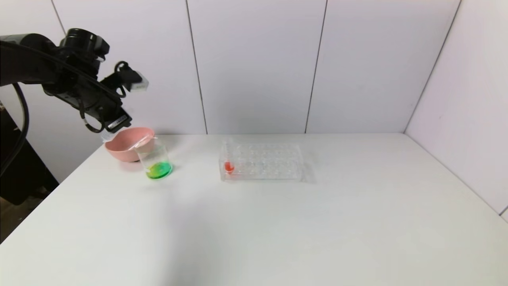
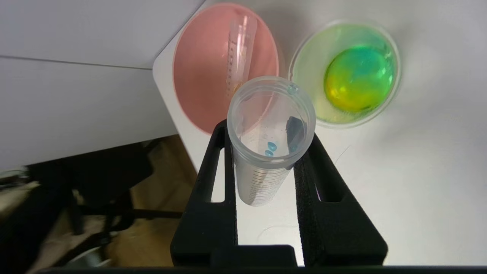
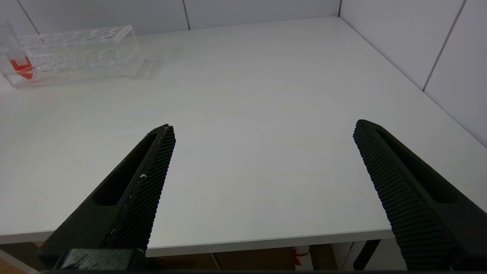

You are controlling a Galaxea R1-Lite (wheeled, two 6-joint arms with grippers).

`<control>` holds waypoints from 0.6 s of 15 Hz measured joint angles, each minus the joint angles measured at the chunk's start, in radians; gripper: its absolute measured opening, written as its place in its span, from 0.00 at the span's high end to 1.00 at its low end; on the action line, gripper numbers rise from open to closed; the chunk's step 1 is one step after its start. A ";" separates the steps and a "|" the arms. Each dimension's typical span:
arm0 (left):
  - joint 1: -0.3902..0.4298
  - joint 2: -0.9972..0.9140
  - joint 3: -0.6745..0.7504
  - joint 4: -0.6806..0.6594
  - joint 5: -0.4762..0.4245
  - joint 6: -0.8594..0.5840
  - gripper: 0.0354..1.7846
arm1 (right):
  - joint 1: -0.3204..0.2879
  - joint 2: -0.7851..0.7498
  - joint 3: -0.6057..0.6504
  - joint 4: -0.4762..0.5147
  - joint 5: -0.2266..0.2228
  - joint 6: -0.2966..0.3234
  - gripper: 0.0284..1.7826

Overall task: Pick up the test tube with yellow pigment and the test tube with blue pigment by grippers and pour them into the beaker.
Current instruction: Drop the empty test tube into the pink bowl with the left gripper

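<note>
We see our left gripper (image 2: 266, 152), two flat black matte fingers, pinching the slim clear ribbed test tube with blue pigment (image 2: 268, 144) by its upper wall; the tube's long axis runs across the fingers, its open mouth turned up toward the wrist camera, and only a few blue drops cling inside. Just beyond the fingertips sits the round pink plastic bowl (image 2: 198, 76), in which the emptied clear graduated test tube with yellow pigment (image 2: 239, 49) lies slanted. Beside the bowl, just past the gripper's other finger, stands the short clear glass beaker (image 2: 308, 61), a wide cylinder holding a pool of green and yellow liquid. In the head view this gripper (image 1: 113, 125) hangs tilted over the bowl's rim. Our right gripper (image 3: 262, 137), with fingers spread wide and their textured pads bare, hovers over the smooth white table (image 3: 247, 95); far off ahead of it rests the clear rectangular plastic tube rack (image 3: 76, 53) with a red-orange tube (image 3: 21, 66).
</note>
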 joint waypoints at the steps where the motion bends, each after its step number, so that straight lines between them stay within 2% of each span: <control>1: 0.030 -0.007 0.002 -0.042 -0.084 -0.100 0.76 | 0.000 0.000 0.000 0.000 0.000 0.000 0.04; 3: 0.089 -0.004 0.017 -0.160 -0.255 -0.250 0.76 | 0.000 0.000 0.000 0.000 0.000 0.000 0.04; 5: 0.135 0.017 0.049 -0.322 -0.379 -0.382 0.76 | 0.000 0.000 0.000 0.000 0.000 0.000 0.04; 9: 0.179 0.100 0.134 -0.637 -0.398 -0.517 0.76 | 0.000 0.000 0.000 0.000 0.000 0.000 0.04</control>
